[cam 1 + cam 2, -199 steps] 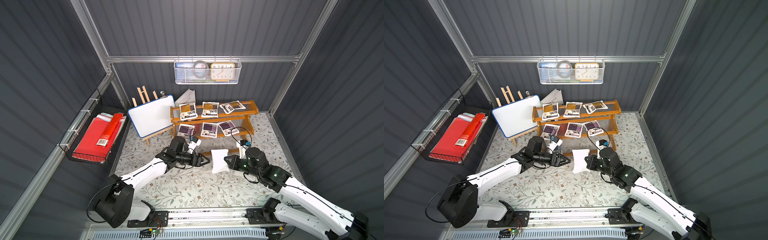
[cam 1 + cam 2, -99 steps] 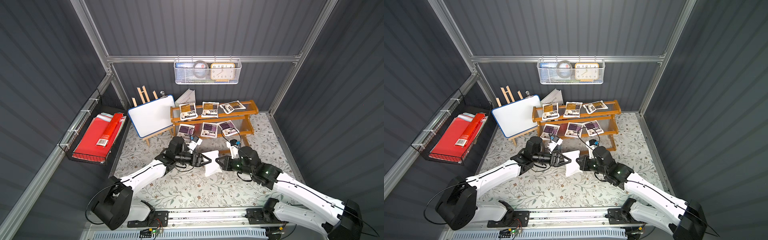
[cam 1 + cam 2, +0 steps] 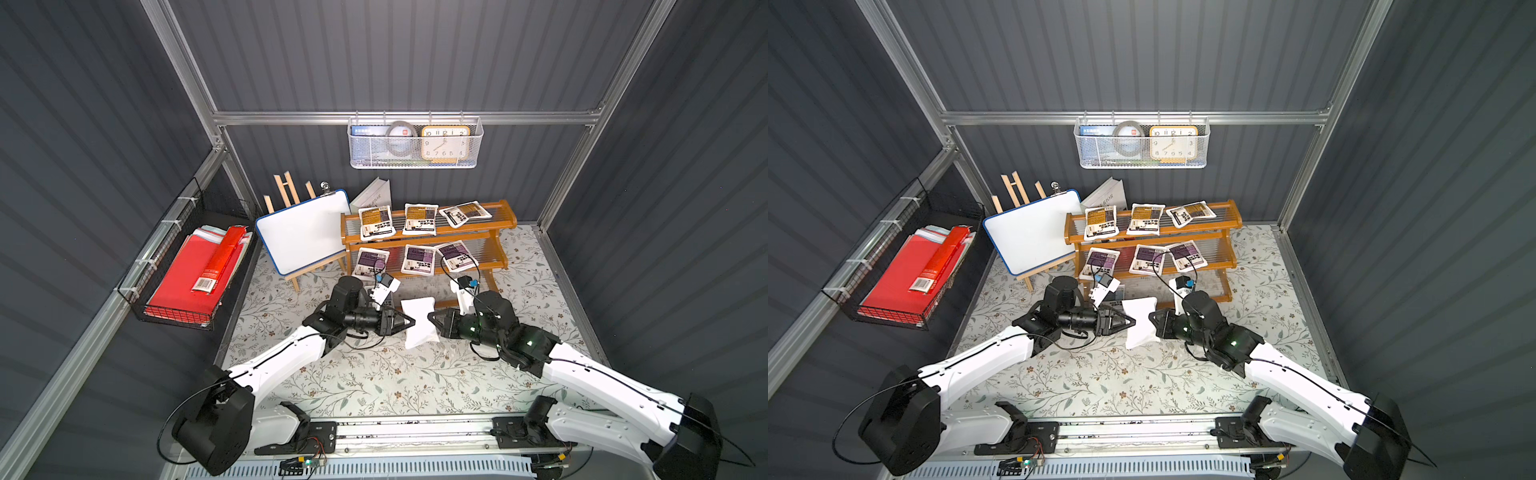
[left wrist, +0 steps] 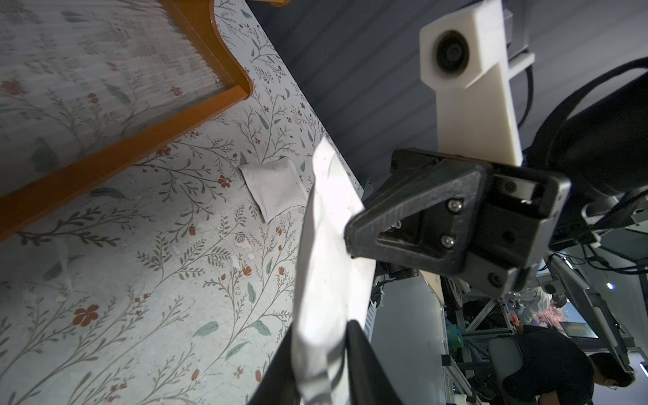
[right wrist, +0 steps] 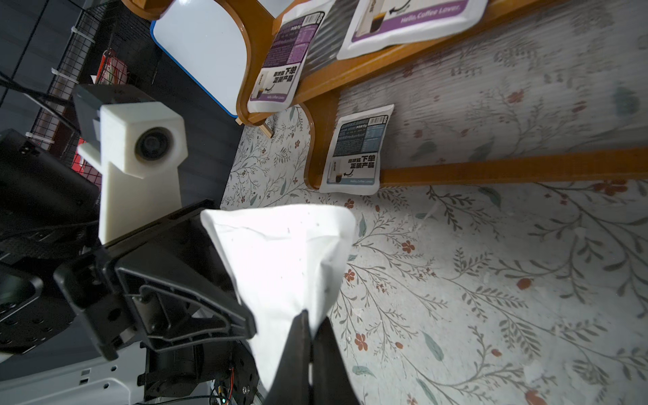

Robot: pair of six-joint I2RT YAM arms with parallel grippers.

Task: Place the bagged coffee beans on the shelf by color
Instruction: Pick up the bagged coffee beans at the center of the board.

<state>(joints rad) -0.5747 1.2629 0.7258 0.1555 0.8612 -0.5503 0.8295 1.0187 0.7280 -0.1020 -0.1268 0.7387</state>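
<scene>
Handover in progress above the floral-print mat (image 3: pixel 374 382). The left gripper (image 3: pixel 412 322), wide and clear of the bag a second ago, has now narrowed onto the left edge of the plain white pillow pouch (image 3: pixel 419 332). The wrist view shows its fingers (image 4: pixel 361 368) either side of the film. The pouch hangs mid-air between the arms, label colour not readable. The right gripper (image 3: pixel 429 316) is pinched tight on the opposite edge, unchanged. Both arms hold it, so the right can probably release next.

Behind is the stepped orange-brown wooden rack (image 3: pixel 505 216):
- **Top tier:** orange-brown bags (image 3: pixel 419 219).
- **Middle tier:** purple bags (image 3: pixel 417 259).
- **Bottom tier:** one grey-blue bag (image 5: pixel 356 154).

The held pouch likely belongs on the bottom tier.
</scene>
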